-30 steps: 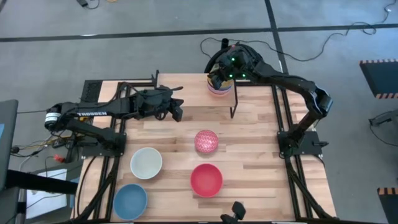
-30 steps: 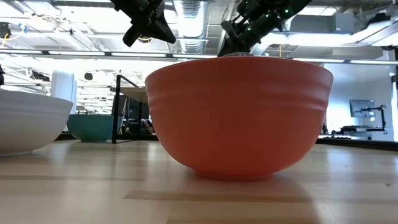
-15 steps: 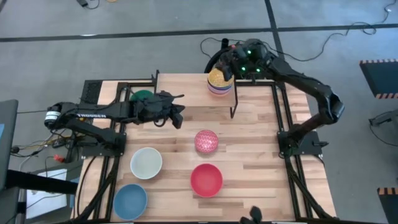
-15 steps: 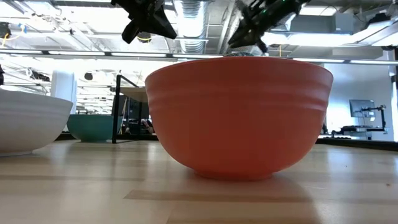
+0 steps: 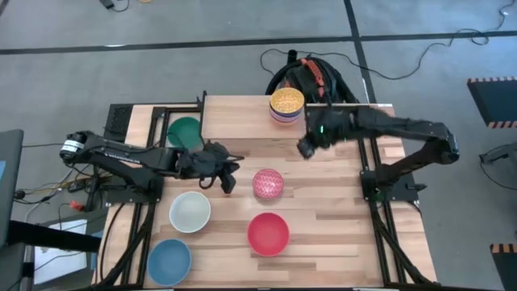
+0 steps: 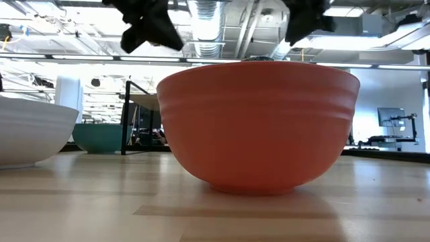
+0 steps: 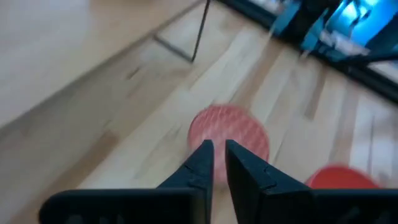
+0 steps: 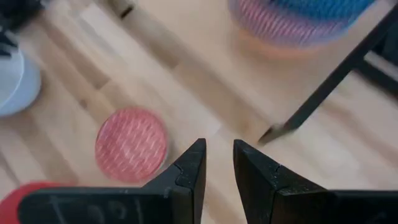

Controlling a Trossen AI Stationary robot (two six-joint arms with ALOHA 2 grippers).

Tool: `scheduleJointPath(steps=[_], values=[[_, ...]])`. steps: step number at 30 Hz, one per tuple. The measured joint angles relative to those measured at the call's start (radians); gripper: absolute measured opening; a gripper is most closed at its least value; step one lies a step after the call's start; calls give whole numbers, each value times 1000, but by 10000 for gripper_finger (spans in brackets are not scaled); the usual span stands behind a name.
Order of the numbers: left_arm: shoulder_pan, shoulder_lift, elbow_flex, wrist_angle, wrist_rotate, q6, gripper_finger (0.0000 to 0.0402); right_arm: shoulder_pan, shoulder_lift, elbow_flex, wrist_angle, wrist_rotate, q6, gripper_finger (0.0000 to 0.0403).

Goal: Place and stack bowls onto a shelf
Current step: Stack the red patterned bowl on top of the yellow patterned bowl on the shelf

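The plank table [image 5: 323, 234] of pale wood carries the low shelf [image 5: 242, 117] at its far edge. On the shelf sits a stack topped by the yellow speckled bowl [image 5: 287, 101]. My left gripper [image 5: 229, 171] hovers just beside the pink speckled bowl [image 5: 268, 183], fingers a narrow slit apart, holding nothing. My right gripper [image 5: 305, 148] hangs over the bare planks, fingers slightly parted, empty. Smooth round bowls lie nearer: cream-white [image 5: 190, 212], red [image 5: 268, 233], blue [image 5: 169, 261].
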Motion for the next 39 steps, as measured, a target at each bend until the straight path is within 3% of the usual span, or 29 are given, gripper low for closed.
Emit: scheduleJointPath(steps=[7,15,26,39], values=[[-24,87,-1,27,-5,4,85,191,4,-215,220,32,272,144],[0,175,5,63,40,-80,114,214,78,-388,343,18,471,214],[10,191,5,42,58,-111,115,197,282,-437,698,-85,462,237],[9,145,5,-161,54,-161,115,172,444,-437,769,-157,475,224]])
